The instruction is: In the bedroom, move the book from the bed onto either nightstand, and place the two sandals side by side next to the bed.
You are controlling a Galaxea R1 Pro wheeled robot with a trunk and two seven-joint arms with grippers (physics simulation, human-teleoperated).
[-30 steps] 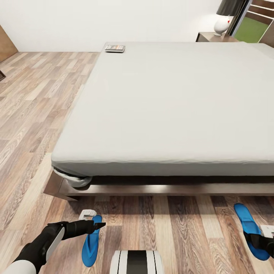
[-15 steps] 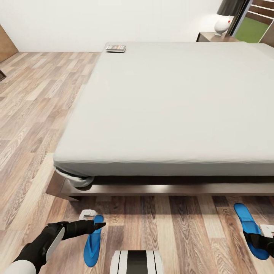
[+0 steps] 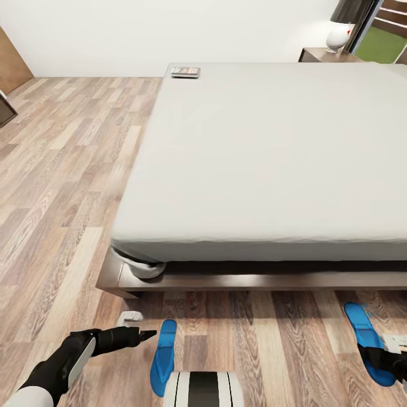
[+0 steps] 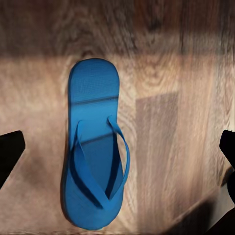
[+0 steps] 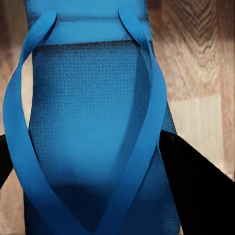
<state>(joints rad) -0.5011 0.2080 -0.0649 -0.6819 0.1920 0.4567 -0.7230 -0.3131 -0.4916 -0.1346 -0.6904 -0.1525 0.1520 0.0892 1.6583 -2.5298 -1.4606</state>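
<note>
I have the left tool (image 3: 148,334) low in the frame's bottom left, its tips near the left sandal (image 3: 163,356), which lies flat on the wood floor (image 3: 56,186) just clear of the bed (image 3: 271,169) frame. From the left wrist view that sandal (image 4: 95,147) sits between my spread tips, untouched. The right tool (image 3: 377,359) is at the bottom right edge, right over the right sandal (image 3: 362,330); in the right wrist view its straps (image 5: 147,122) lie between dark tips on either side, closed on the sandal and holding it. The book (image 3: 185,72) rests at the bed's far corner, upper middle of the frame, and a nightstand (image 3: 325,55) shows at the upper right. My worry: the two sandals are well apart, and closing on a thin floppy strap could let the sole swing or slip free when lifted
</note>
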